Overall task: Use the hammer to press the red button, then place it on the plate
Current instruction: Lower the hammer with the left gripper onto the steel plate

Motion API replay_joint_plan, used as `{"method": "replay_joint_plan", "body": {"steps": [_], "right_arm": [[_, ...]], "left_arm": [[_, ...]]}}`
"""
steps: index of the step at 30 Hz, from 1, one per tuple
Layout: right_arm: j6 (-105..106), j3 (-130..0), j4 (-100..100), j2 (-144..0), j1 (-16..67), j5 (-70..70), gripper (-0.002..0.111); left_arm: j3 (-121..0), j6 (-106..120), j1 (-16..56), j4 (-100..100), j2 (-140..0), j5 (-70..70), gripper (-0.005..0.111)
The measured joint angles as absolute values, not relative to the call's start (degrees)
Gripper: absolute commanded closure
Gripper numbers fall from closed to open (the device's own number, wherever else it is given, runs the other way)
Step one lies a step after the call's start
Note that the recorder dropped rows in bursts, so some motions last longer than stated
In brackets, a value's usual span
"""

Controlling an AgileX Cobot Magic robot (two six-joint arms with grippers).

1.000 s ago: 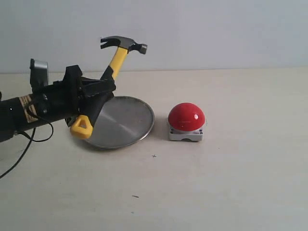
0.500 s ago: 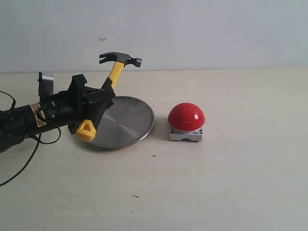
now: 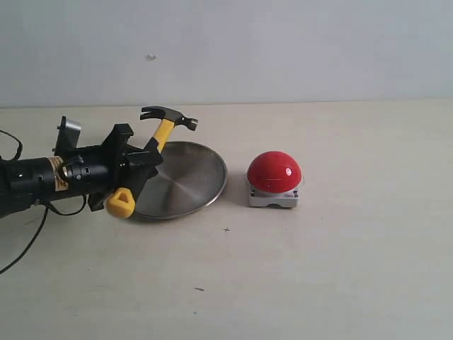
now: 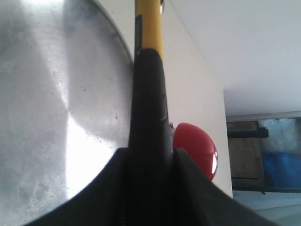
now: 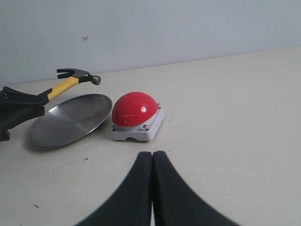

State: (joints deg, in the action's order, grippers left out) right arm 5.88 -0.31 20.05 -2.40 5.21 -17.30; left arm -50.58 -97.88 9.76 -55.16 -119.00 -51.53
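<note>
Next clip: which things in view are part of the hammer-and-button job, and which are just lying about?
Part of the job:
- hammer, gripped in the left hand
- red button
- plate

Just lying about:
- black cable on the left arm
- dark speck on the table
- right hand, shut and empty, away from all three
</note>
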Motion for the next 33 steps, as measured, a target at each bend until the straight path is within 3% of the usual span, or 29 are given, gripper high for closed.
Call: {"method": "replay_joint_plan", "body": {"steps": [33], "right_arm": [[5.9, -0.3, 20.1, -2.4, 5.2, -17.3, 0.108]], "left_arm": [[-53.6, -96.0, 14.3, -53.9, -119.0, -37.3, 0.107]]}}
